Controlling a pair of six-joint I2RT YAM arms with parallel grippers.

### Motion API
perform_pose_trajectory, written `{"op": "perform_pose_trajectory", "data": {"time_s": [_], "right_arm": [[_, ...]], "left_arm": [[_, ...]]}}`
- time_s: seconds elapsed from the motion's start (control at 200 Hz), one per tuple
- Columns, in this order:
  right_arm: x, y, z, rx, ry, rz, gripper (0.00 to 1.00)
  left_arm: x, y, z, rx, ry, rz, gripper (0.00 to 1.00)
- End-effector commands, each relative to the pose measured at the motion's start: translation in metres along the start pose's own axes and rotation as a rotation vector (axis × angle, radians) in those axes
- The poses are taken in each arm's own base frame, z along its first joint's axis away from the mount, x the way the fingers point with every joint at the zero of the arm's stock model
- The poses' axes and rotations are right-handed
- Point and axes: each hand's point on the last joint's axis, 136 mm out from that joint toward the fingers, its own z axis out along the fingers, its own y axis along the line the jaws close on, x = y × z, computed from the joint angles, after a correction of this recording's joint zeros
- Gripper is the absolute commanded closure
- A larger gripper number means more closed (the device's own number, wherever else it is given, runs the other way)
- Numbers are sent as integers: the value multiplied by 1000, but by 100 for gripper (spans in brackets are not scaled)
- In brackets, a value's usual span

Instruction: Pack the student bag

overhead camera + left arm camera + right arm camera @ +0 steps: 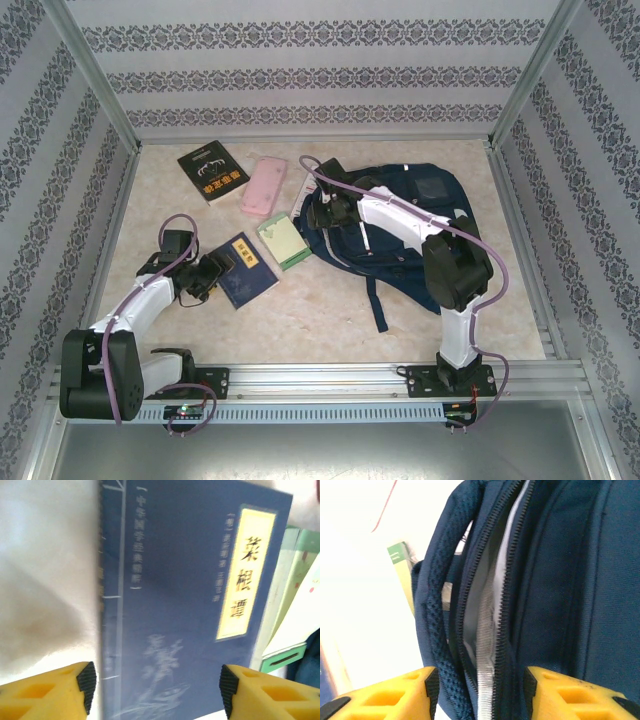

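The student bag (415,220), a large navy backpack, lies on the right half of the table with its top toward the middle. My right gripper (318,212) is at the bag's top edge. In the right wrist view its jaws (480,690) stand open astride the bag's unzipped opening (485,610), with grey lining and zip teeth between the fingers. My left gripper (205,277) hovers at the near end of a blue book (246,270). In the left wrist view it (157,685) is open over the blue book (185,600), holding nothing.
A green notebook (283,240) lies between the blue book and the bag. A pink case (263,186) and a black book (212,171) lie farther back. A navy strap (378,300) trails toward the near edge. Patterned walls enclose the table.
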Motion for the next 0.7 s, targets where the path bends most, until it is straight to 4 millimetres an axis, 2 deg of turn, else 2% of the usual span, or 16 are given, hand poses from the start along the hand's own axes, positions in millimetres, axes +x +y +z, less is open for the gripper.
{"op": "perform_pose_trajectory", "data": {"time_s": [0.0,0.11,0.215,0.325,0.48,0.605,0.694], "right_arm": [[-2,10,2,-26,2,4,49],[-3,13,2,-30,1,2,50],[-2,30,-2,-70,-16,-51,49],[6,66,-4,-167,-7,-114,52],[34,125,7,-282,51,-202,61],[55,157,25,-335,115,-234,65],[65,169,35,-335,141,-249,67]], "left_arm": [[-1,0,-3,-29,-8,37,36],[-1,0,0,-12,-12,25,36],[1,6,4,-36,1,14,33],[1,12,7,-61,-1,2,33],[2,14,11,-61,4,-10,33],[4,14,13,-47,10,-7,34],[5,10,13,-24,12,-7,36]]}}
